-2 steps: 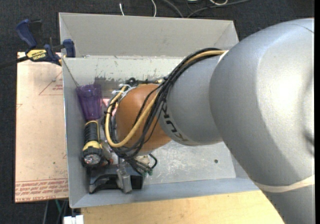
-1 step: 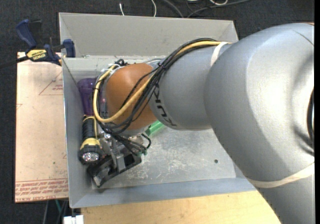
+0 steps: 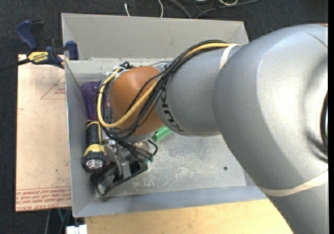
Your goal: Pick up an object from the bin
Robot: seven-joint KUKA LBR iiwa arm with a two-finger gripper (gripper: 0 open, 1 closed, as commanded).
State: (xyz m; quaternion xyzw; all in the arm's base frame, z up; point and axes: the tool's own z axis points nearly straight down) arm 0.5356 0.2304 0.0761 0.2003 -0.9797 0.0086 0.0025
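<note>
Three things lie round your gripper (image 3: 116, 171), low in the bin's (image 3: 201, 171) near-left corner: a black-and-yellow flashlight (image 3: 92, 150) just beside it along the left wall, a purple piece (image 3: 90, 94) behind, a green piece (image 3: 162, 133) under the arm (image 3: 209, 97). Whether its grip is wide or closed, you cannot tell.

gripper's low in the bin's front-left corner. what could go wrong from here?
1. The gripper sits close to the black-and-yellow flashlight and the bin's front wall. It may knock the flashlight or scrape the wall instead of grasping.
2. The wrist hangs over a purple object and a green object, both mostly hidden. It might press on them, and a grasp would be hard to confirm.
</note>
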